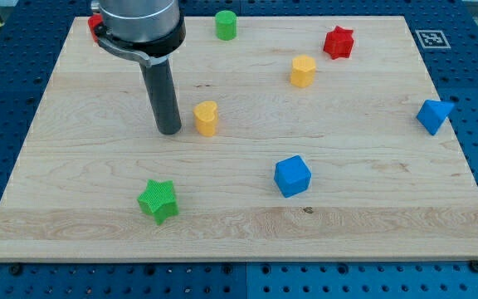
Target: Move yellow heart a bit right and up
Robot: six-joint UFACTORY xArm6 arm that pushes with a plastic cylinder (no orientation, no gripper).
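The yellow heart [207, 117] stands on the wooden board [81, 191], left of the middle. My tip [170, 130] rests on the board just to the left of the heart, with a narrow gap between them. The dark rod rises from it toward the view's top left, under the arm's round grey end.
A yellow hexagon block [303, 71] and a red star [338, 41] lie up and right of the heart. A green cylinder [226, 25] is at the top. A blue cube [292, 176] and a blue triangular block [433, 116] lie lower and right, a green star lower and left. A red block [95, 25] peeks out behind the arm.
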